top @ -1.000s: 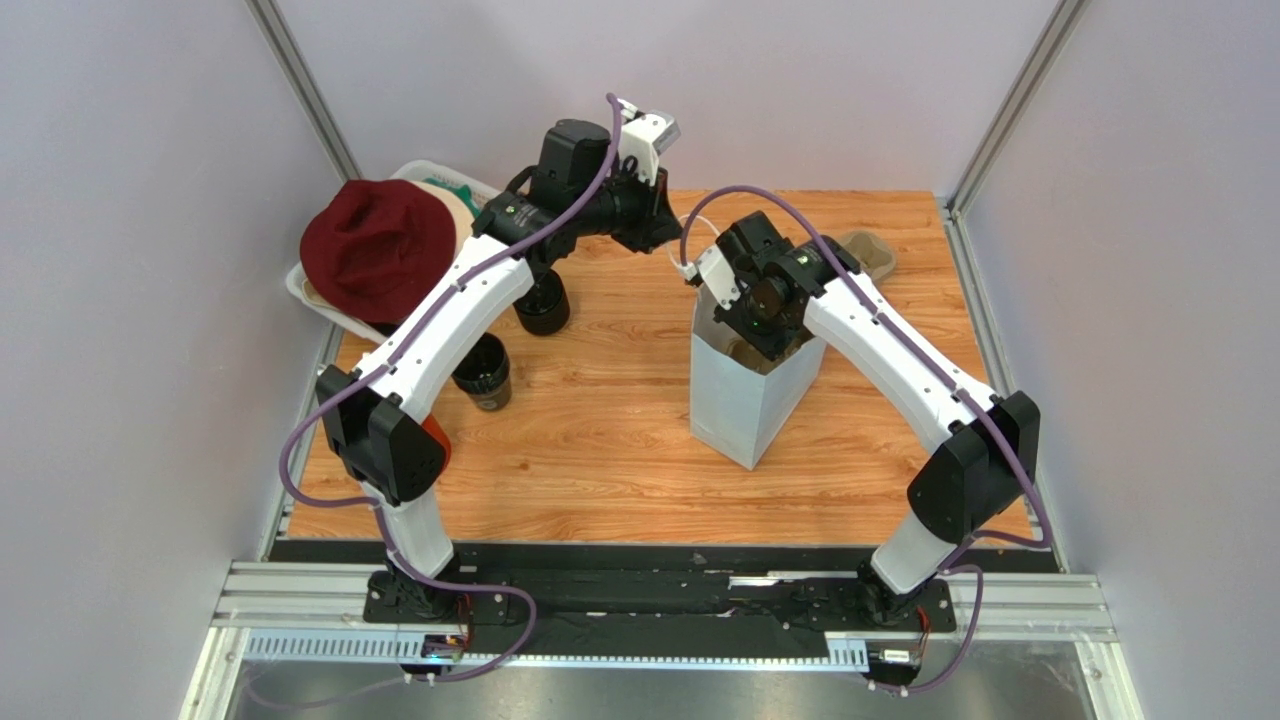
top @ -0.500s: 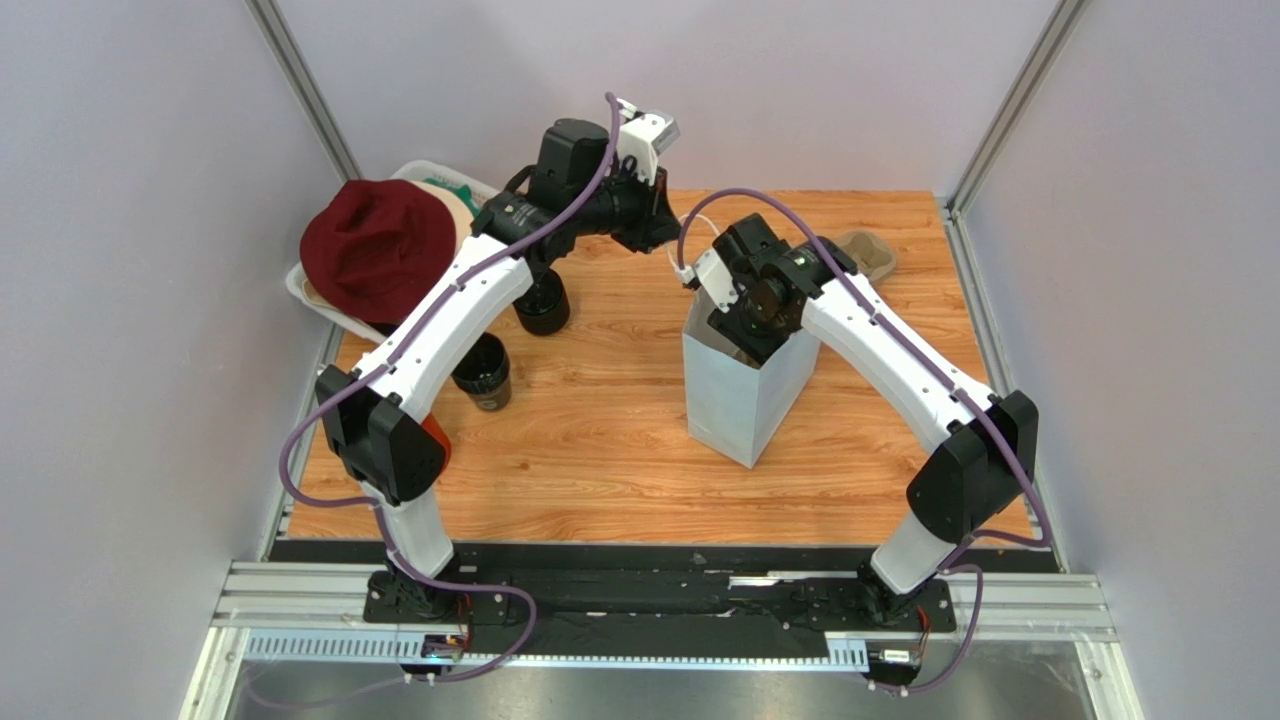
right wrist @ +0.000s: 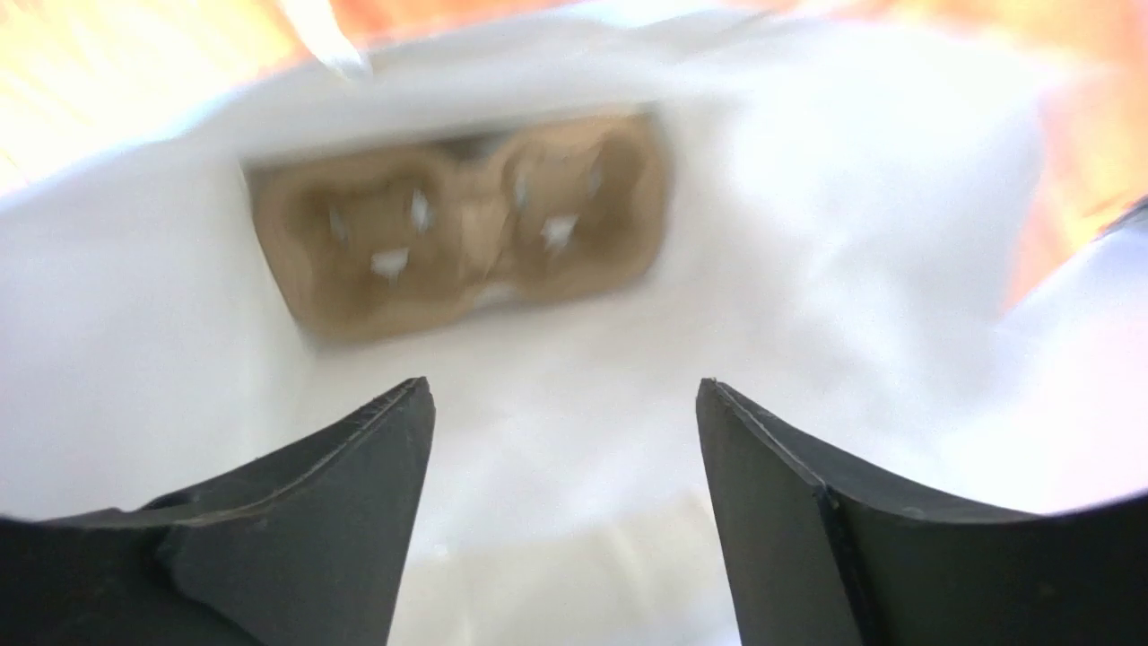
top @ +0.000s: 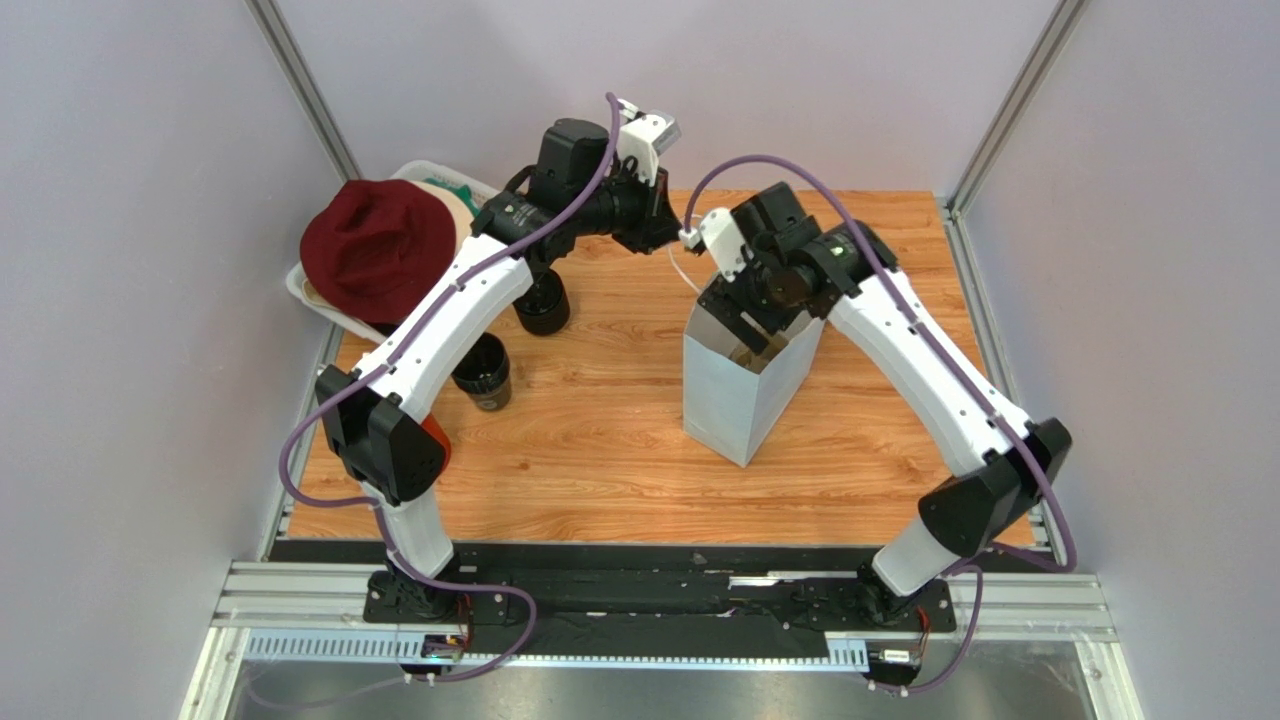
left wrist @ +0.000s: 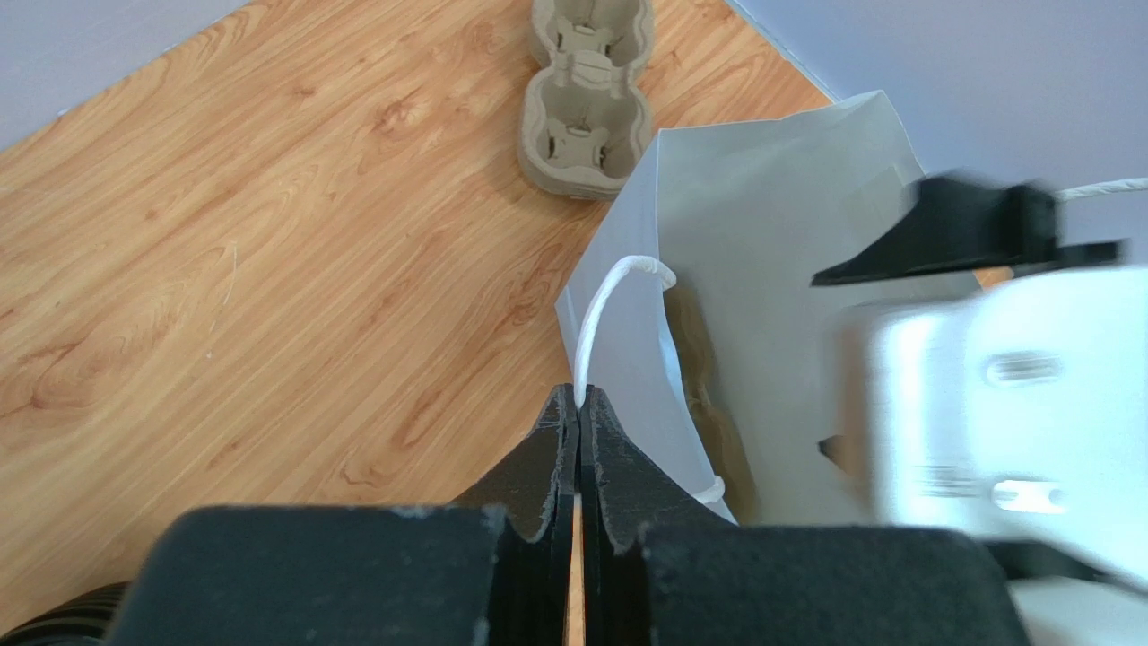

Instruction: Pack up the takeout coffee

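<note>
Right end effector (right wrist: 563,388) is wide open with nothing between the fingers, hanging over the mouth of the pale paper bag (top: 733,398). Takeout coffee (top: 484,371) stands upright on the surface (top: 601,435), left side, just beside the left arm and well apart from the bag. Second dark cup (top: 541,308) is behind it, partly hidden by that arm. Left end effector (left wrist: 580,399) is pinched shut on the bag's white cord handle (left wrist: 607,303). Pulp cup tray (right wrist: 458,222) lies flat on the bag floor. Spare tray (left wrist: 586,81) sits on the surface beyond the bag.
</note>
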